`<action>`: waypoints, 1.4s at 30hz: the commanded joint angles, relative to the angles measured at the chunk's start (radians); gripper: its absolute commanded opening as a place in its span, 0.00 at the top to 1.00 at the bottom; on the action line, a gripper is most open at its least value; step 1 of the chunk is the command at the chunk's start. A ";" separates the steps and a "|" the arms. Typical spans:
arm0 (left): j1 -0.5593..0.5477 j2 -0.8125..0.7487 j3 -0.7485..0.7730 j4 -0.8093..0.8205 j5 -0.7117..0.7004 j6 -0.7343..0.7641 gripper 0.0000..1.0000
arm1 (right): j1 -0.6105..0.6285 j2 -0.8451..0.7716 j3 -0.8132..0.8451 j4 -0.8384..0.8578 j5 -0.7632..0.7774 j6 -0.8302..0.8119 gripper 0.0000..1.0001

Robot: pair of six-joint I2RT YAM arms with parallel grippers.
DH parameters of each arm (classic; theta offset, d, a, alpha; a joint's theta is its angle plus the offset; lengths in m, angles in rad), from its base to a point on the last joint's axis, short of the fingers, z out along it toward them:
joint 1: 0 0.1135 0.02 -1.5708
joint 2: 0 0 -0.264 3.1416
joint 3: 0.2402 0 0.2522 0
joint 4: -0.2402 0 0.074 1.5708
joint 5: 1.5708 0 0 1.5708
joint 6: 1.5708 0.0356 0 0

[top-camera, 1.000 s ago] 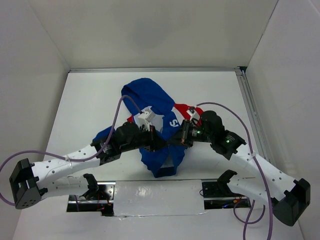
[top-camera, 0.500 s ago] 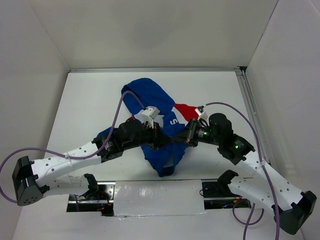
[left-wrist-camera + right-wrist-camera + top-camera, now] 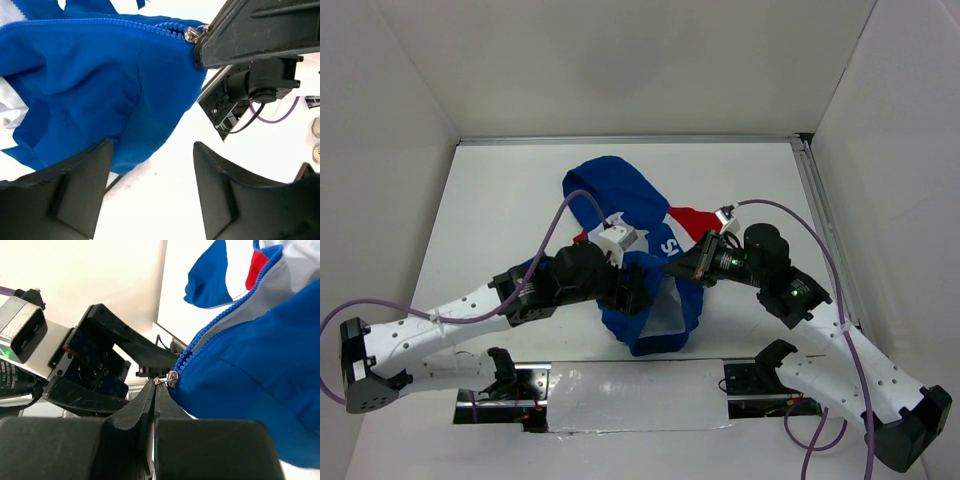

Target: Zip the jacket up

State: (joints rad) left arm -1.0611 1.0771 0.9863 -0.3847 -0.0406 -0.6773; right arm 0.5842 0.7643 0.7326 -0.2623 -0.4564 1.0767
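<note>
Jacket (image 3: 620,190) lies crumpled at the middle of the white bench (image 3: 500,200), between the two arms. Right fingers (image 3: 135,412) are pinched closed on the metal zipper pull (image 3: 171,379) at its blue front edge. Left fingers (image 3: 75,190) stand spread apart beside the fabric, gripping nothing.

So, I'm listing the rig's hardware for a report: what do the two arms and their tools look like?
The left arm and right arm have white link shells dotted with small holes, and black joints. A purple cable loops along each. The left tool and right tool are matt black, each with two wedge-shaped fingers. A green light glows on the right arm.
</note>
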 commanded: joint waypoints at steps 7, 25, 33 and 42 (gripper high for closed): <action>-0.030 -0.003 0.034 0.044 -0.051 0.085 0.19 | -0.024 0.033 0.013 0.058 -0.122 0.045 1.00; -0.056 0.075 0.020 0.262 -0.206 0.214 0.37 | -0.047 0.059 -0.012 0.098 -0.188 0.126 1.00; -0.060 0.075 0.018 0.294 -0.237 0.268 0.62 | -0.052 0.093 -0.018 0.132 -0.229 0.146 1.00; -0.074 0.086 0.000 0.294 -0.254 0.328 1.00 | -0.092 0.095 -0.009 0.136 -0.240 0.152 1.00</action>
State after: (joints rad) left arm -1.1221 1.1698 0.9985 -0.1593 -0.2741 -0.3923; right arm 0.5095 0.8665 0.7139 -0.1867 -0.6743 1.2190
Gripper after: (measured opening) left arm 0.026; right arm 0.008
